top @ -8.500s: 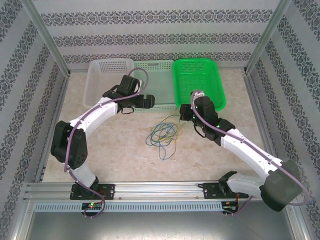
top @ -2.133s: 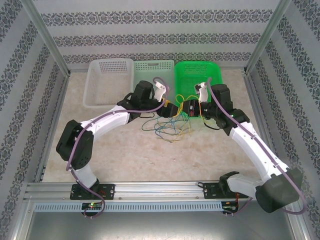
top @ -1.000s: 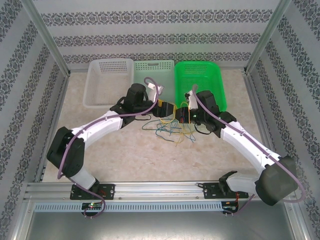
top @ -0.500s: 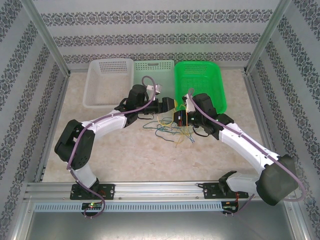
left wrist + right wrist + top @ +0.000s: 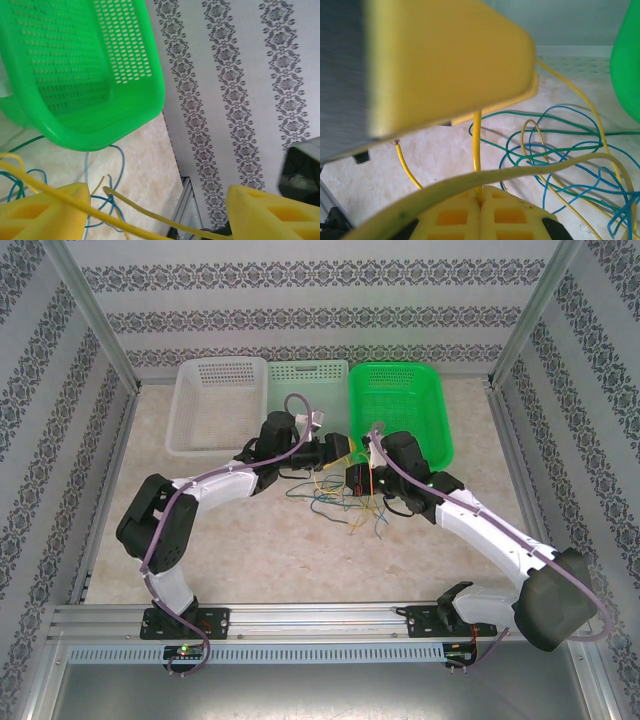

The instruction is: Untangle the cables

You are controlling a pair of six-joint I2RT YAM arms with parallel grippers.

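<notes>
**Top view:** the tangle of thin yellow, blue and dark green cables [image 5: 345, 502] lies loose on the beige marbled tabletop [image 5: 240, 540]. It sits at 6 o'clock from the pale mint perforated plastic basket [image 5: 308, 375] and at 7 o'clock from the bright green perforated plastic basket [image 5: 438, 410]. Both arms meet at the tangle's 12 o'clock edge. **Right wrist view:** the right gripper [image 5: 480, 207] is clenched, pinching an upright run of yellow cable [image 5: 477, 145] between its yellow pads. **Left wrist view:** the left gripper [image 5: 157, 215] is released, its yellow fingertips [image 5: 42, 210] wide apart, with yellow strands crossing the gap.
</notes>
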